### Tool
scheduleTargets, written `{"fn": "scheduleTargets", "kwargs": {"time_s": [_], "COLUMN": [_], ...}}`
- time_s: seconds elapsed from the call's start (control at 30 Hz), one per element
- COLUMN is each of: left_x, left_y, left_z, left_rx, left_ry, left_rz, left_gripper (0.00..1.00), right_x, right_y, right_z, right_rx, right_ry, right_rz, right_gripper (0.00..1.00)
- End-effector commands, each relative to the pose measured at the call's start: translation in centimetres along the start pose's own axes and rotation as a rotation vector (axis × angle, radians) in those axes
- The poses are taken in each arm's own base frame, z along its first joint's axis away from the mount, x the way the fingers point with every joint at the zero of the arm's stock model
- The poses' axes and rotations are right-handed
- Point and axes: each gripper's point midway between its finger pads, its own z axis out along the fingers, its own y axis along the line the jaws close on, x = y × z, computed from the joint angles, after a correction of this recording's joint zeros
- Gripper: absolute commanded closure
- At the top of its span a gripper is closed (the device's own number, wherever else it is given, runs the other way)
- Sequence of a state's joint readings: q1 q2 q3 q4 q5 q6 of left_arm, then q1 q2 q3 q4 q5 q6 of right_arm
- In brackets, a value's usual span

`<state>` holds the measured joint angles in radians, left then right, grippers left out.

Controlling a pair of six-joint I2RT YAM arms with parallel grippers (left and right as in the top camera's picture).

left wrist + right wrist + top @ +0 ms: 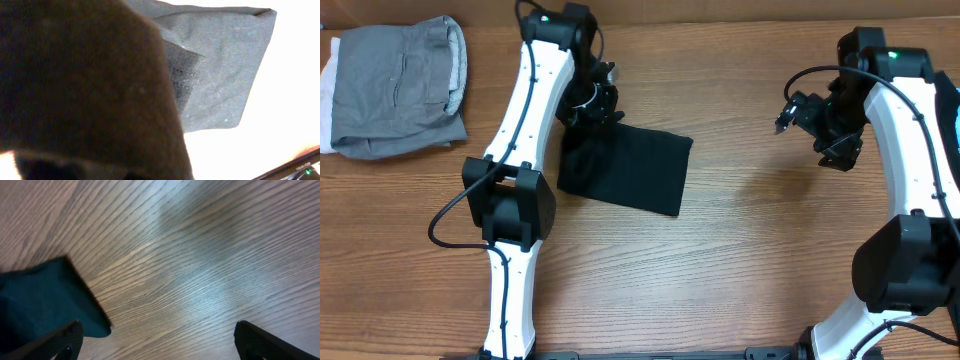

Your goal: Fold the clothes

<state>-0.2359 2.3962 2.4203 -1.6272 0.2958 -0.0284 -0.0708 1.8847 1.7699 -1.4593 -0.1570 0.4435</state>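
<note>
Wooden surface bearing a folded grey pile at its far-left corner and a black garment partly lifted near centre. Left end effector sits at the garment's far-left corner, closed on it; right end effector hangs spread and empty, well apart. Probable step: a further fold, requiring a secure corner hold. No legible writing

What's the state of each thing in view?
black garment: folded, partly lifted off table, corner at left pincer
grey clothes: folded, piled, far left
left pincer: on black garment's corner, shut
right pincer: open, empty, over table
</note>
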Motion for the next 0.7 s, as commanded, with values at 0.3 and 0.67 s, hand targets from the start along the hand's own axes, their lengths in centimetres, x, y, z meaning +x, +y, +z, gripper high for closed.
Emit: {"fn": "scheduleTargets", "kwargs": {"time_s": [0.3, 0.67], "left_x": [-0.6, 0.4], "left_y": [-3.5, -7.9], "left_z": [-3.7, -2.1], "left_rx": [0.095, 0.071], "left_ry": [-0.087, -0.060], "left_rz": [0.030, 0.138], "left_gripper": [0.96, 0.96], "right_x": [2.0, 5.8], "right_y": [2.0, 6.9], "right_z": [3.6, 9.4], "right_rx": [-0.022, -0.219], "right_ry": [0.033, 0.118], "right_rz": [-0.077, -0.189], "right_gripper": [0.00, 0.35]}}
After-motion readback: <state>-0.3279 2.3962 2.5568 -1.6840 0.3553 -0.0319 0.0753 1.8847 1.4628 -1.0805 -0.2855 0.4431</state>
